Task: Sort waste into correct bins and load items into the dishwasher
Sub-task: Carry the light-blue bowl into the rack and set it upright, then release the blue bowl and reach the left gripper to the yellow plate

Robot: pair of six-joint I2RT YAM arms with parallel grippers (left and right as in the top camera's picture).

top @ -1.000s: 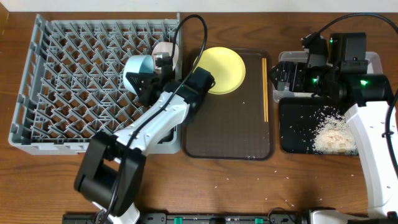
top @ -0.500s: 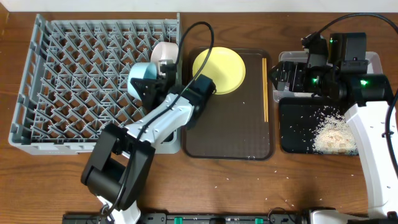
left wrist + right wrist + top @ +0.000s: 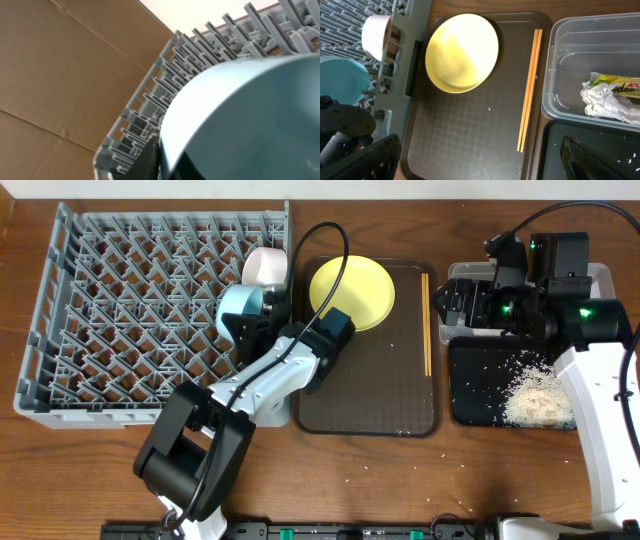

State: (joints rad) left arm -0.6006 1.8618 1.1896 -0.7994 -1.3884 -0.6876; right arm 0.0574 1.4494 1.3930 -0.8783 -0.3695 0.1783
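My left gripper (image 3: 243, 330) is shut on the rim of the light blue bowl (image 3: 240, 305), which it holds on edge among the pegs at the right side of the grey dishwasher rack (image 3: 120, 310). In the left wrist view the bowl (image 3: 240, 115) fills the right part of the frame, with dark fingertips on both sides of its rim. A white bowl (image 3: 265, 267) stands in the rack just behind it. The yellow plate (image 3: 462, 52) and the chopsticks (image 3: 529, 90) lie on the brown tray (image 3: 470, 135). My right gripper (image 3: 480, 150) hangs open over that tray, holding nothing. The wrapper (image 3: 610, 97) lies in the clear bin (image 3: 570, 65).
A black tray (image 3: 470, 380) at the right holds a heap of rice crumbs (image 3: 535, 395). Loose crumbs (image 3: 450, 505) are scattered on that tray around the heap. The left arm's cable (image 3: 325, 250) loops over the plate's left side.
The left arm has carried the blue bowl to the right, closer to the white bowl and the rack's right wall. The right arm has stayed still.
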